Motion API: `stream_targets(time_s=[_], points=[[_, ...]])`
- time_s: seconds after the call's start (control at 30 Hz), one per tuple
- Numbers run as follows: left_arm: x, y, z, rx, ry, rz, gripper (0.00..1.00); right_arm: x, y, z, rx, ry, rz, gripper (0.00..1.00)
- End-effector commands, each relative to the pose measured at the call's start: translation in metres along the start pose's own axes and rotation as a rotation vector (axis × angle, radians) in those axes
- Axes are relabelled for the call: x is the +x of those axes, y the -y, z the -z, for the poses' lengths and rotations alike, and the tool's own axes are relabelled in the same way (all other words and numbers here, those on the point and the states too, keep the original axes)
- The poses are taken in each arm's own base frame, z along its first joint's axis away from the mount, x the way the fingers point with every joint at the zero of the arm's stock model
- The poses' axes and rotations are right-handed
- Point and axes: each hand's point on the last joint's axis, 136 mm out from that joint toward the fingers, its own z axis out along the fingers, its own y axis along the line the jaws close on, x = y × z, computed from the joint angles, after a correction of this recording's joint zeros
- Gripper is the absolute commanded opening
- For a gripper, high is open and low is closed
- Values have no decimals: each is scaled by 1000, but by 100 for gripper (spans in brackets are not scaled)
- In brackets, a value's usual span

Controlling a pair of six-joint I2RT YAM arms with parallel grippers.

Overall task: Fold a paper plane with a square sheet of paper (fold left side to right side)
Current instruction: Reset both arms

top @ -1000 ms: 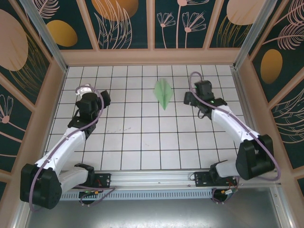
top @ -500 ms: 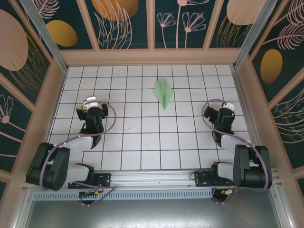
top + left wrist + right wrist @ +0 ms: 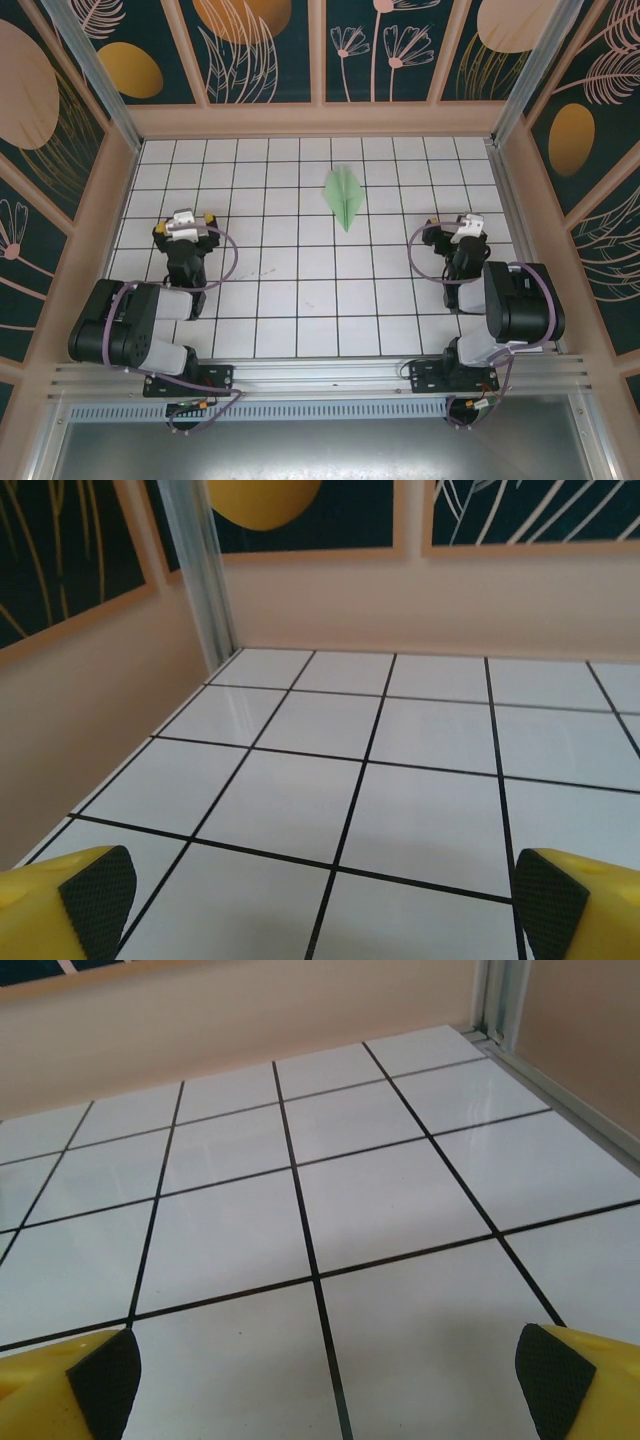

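The paper plane (image 3: 345,197) lies flat on the white tiled counter (image 3: 300,300), in the upper middle of the top view. It is a narrow pale green dart with a crease down its length and its sharper tip toward the bottom of the frame. It sits apart from both arms, roughly midway between them and higher in the frame.

The left tool (image 3: 185,222) is at the middle left of the top view, and the right tool (image 3: 458,224) is at the middle right. Both are well apart from the plane, with their arms folded back toward the bases at the bottom edge.

Both tools are released and grasp nothing. In the left wrist view the yellow fingers (image 3: 70,890) with black pads sit in the two lower corners, with bare tile between them and a metal post (image 3: 200,570) at the upper left. In the right wrist view the fingers (image 3: 80,1380) are spread just as wide over bare tile, with a wooden wall (image 3: 200,1030) across the top.
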Motion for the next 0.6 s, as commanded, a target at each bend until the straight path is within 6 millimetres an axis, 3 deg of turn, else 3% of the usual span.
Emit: stream_targets(time_s=[0.0, 0.1, 0.2, 0.57], points=[[-16, 0, 10, 54, 124, 82, 98, -24, -11, -1, -63, 92, 16, 99], [-10, 4, -1, 53, 68, 69, 99, -24, -11, -1, -61, 92, 15, 99], [-8, -6, -9, 10, 47, 101, 99, -24, -11, -1, -58, 90, 20, 99], [-7, -13, -8, -29, 53, 117, 99, -23, -17, -3, -71, 81, 42, 99]])
